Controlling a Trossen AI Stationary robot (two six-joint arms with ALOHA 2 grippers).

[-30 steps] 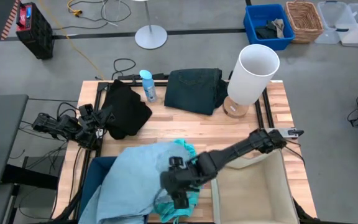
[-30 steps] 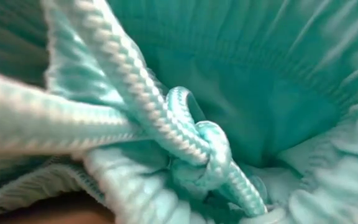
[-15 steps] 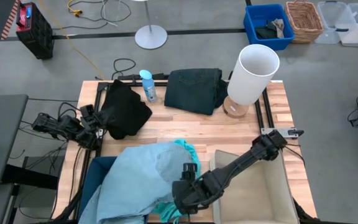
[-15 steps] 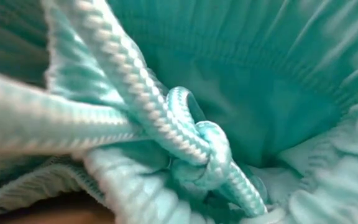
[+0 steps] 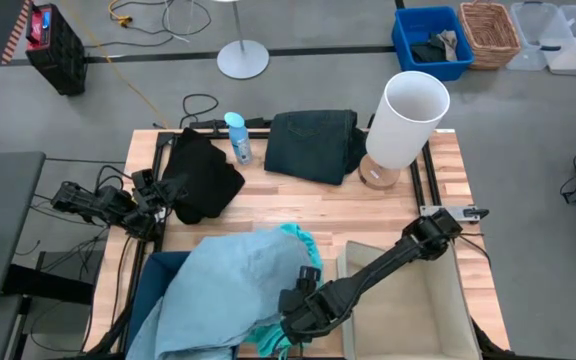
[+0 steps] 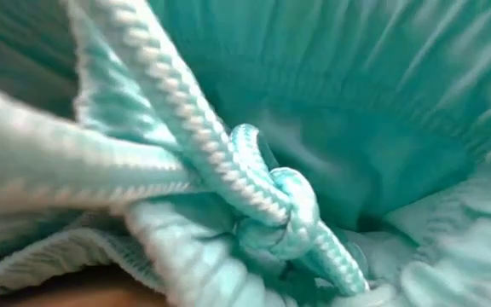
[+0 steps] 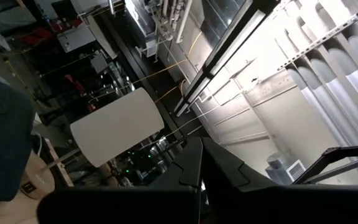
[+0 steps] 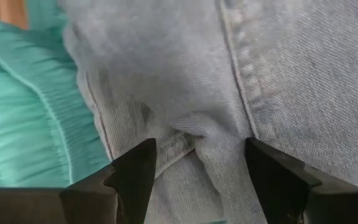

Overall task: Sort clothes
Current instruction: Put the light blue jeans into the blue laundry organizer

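The right gripper (image 8: pixel 196 163) stands partly open, fingers straddling a raised seam fold of the pale dusty blue garment (image 5: pixel 223 285), a twilled denim draped over the ribbed turquoise garment (image 5: pixel 298 240). Its arm stretches low from the table's right edge, farther under than before. The left gripper (image 5: pixel 146 192), shut, rests beside the black garment (image 5: pixel 203 175).

Right pincer (image 5: pixel 290 322) low over pale blue garment (image 5: pixel 218 290) beside turquoise garment (image 5: pixel 298 243)

floor (image 5: pixel 528 150): grey concrete | wicker basket (image 5: pixel 490 32) beside blue crate (image 5: pixel 430 42) | ceiling lights (image 7: pixel 229 56), probably fluorescent strips
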